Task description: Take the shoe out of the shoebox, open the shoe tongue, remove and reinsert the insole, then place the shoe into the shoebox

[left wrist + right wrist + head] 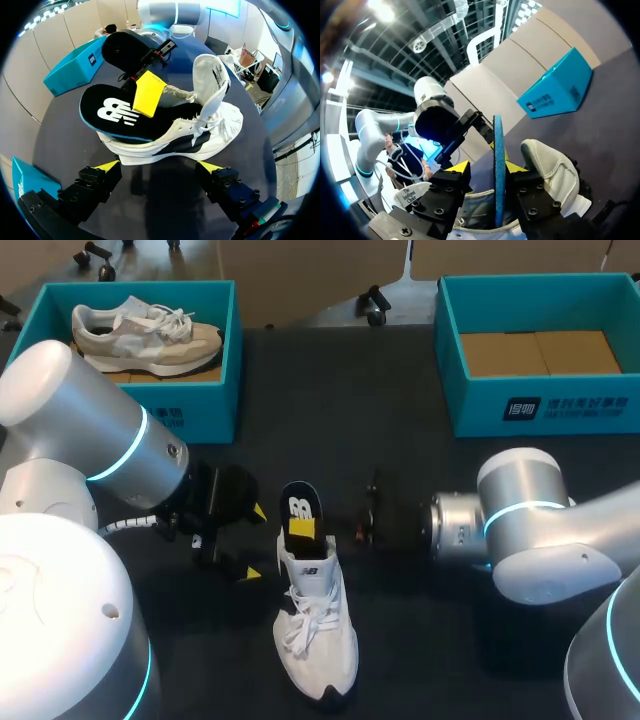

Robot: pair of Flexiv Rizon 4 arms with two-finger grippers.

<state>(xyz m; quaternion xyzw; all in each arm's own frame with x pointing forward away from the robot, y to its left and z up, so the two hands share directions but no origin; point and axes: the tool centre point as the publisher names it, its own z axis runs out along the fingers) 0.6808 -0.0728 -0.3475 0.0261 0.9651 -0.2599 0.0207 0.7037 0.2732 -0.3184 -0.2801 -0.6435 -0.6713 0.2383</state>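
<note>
While the white lace-up sneaker [318, 635] lies on its sole around the middle of the dark table [420, 440], toe toward the near edge and heel toward the far side, its padded white tongue [212, 75] stands up from the laces. The black foam insole [300, 510], with a white logo and a blue rim, juts out over the heel, its front end down inside the shoe. The right gripper [489, 169] comes in from the right at the heel and pinches that insole — one yellow tip lies flat on the printed face and the other finger sits on the opposite side, so the fingers are nearly together with only the thin insole between them. The left gripper [255, 543] hangs just left of the heel with its fingers spread wide, holding nothing; the sneaker lies ahead of its tips, apart from both. At the far left a teal cardboard shoebox [232, 350] holds a beige and grey sneaker [150, 335] — at the far right a second teal shoebox [560, 405] shows its brown cardboard floor.
</note>
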